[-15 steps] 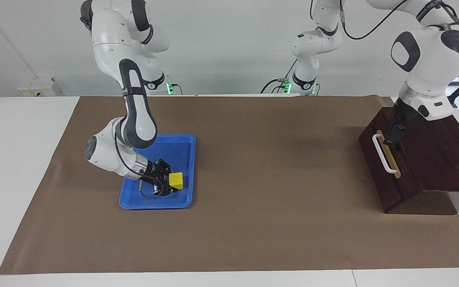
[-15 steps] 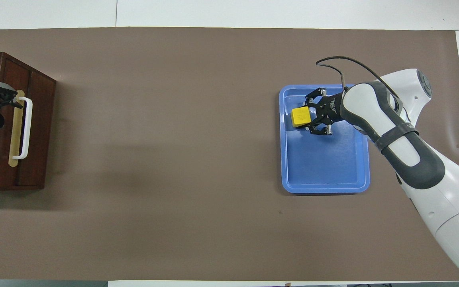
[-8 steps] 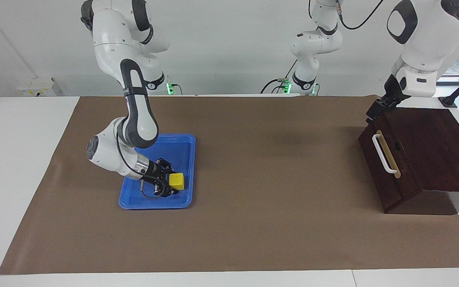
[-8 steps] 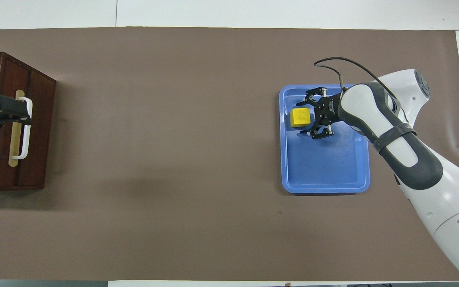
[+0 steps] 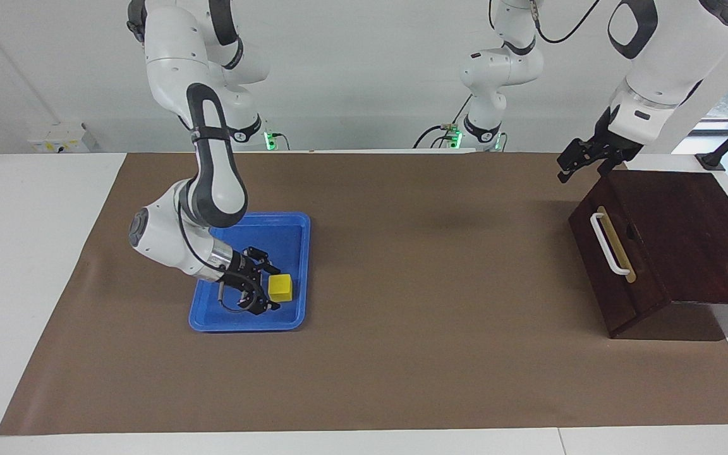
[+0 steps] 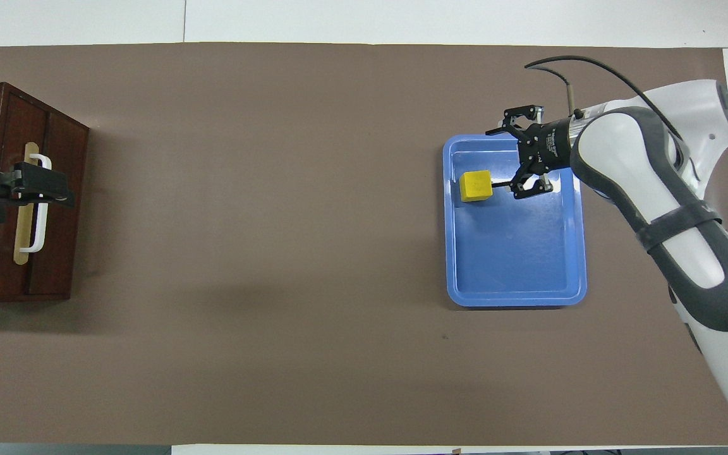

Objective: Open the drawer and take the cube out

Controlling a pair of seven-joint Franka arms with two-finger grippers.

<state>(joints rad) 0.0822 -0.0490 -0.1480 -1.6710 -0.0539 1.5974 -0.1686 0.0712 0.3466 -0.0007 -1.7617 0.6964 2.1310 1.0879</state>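
The yellow cube lies in the blue tray, at the end farther from the robots; it also shows in the overhead view. My right gripper is open, low over the tray beside the cube and apart from it; in the overhead view one of its fingertips reaches the cube's edge. The drawer of the dark wooden box is shut, its white handle showing. My left gripper hangs in the air in front of the box's middle, and over the handle in the overhead view.
A brown mat covers the table between tray and box. The box stands at the left arm's end of the table, the tray toward the right arm's end.
My right gripper let go of the cube and drew back from it; the cube stays in the tray. My left gripper rose off the box and moved out past its front.
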